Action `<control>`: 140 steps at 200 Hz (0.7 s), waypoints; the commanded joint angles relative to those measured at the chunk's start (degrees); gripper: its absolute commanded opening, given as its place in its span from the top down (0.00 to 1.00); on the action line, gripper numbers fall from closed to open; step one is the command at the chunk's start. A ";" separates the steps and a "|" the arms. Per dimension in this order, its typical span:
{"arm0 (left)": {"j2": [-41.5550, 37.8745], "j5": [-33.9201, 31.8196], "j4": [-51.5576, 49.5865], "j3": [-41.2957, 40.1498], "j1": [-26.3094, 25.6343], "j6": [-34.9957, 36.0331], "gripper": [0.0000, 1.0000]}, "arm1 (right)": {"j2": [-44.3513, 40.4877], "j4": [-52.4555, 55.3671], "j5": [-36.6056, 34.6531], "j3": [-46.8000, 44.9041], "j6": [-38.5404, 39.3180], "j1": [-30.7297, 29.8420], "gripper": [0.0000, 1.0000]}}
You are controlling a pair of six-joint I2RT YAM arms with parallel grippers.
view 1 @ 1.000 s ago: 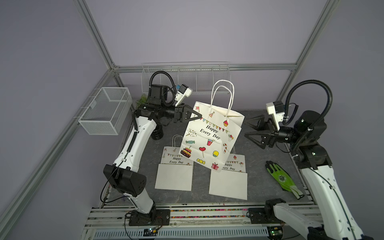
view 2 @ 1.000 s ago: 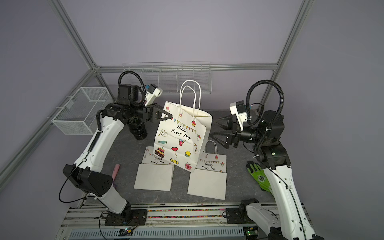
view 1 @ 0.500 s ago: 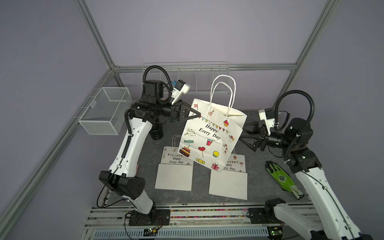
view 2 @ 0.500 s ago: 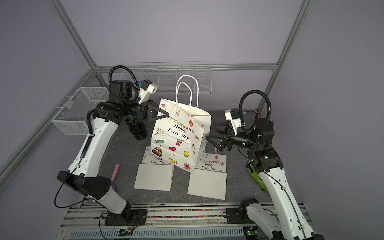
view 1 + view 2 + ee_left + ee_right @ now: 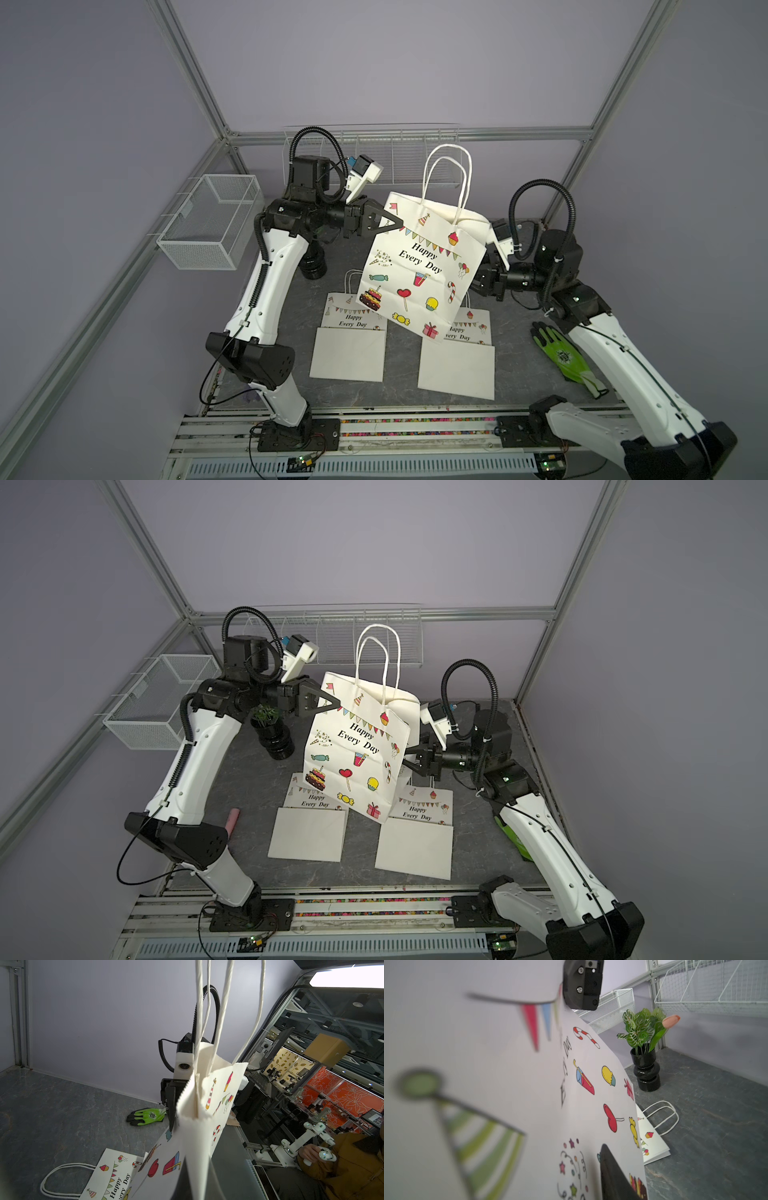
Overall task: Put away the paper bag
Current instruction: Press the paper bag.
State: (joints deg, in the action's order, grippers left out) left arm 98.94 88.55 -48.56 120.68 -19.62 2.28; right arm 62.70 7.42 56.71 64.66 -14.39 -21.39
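A white paper bag (image 5: 419, 266) printed "Happy Every Day" hangs tilted above the table, its rope handles up; both top views show it (image 5: 353, 750). My left gripper (image 5: 397, 224) is shut on its upper left corner, and in the left wrist view the bag (image 5: 199, 1126) runs straight out from between the jaws. My right gripper (image 5: 406, 757) is closing on the bag's right side edge. In the right wrist view one dark finger (image 5: 612, 1178) lies on the printed face (image 5: 508, 1064), with the other finger hidden behind the paper.
Two folded flat bags (image 5: 349, 345) (image 5: 457, 361) lie on the table under the hanging one. A green glove (image 5: 565, 357) lies at the right. A black vase with a plant (image 5: 313, 266) stands behind my left arm. A wire basket (image 5: 212, 226) hangs at left, a wire shelf (image 5: 395, 162) at the back.
My right arm has come in from the right to the bag's side edge and its jaws, wide open before, are closing there. The left gripper has kept its hold on the corner.
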 commanded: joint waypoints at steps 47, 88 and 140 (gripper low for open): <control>2.31 4.11 -0.66 4.72 1.59 0.57 0.98 | -1.60 0.40 -1.56 -1.30 2.40 -1.92 0.24; 2.32 4.17 -0.66 6.49 1.53 -0.26 0.98 | -1.87 0.40 -0.52 -3.65 3.20 -2.13 0.33; 1.11 4.12 -0.66 5.70 1.50 -0.44 0.98 | -1.26 -1.38 3.45 -4.46 2.65 -2.05 0.58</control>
State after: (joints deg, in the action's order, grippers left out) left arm 101.36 88.97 -48.75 125.93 -18.33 1.02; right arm 61.52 7.68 56.77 60.77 -11.84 -23.16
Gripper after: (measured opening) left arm 0.046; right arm 0.458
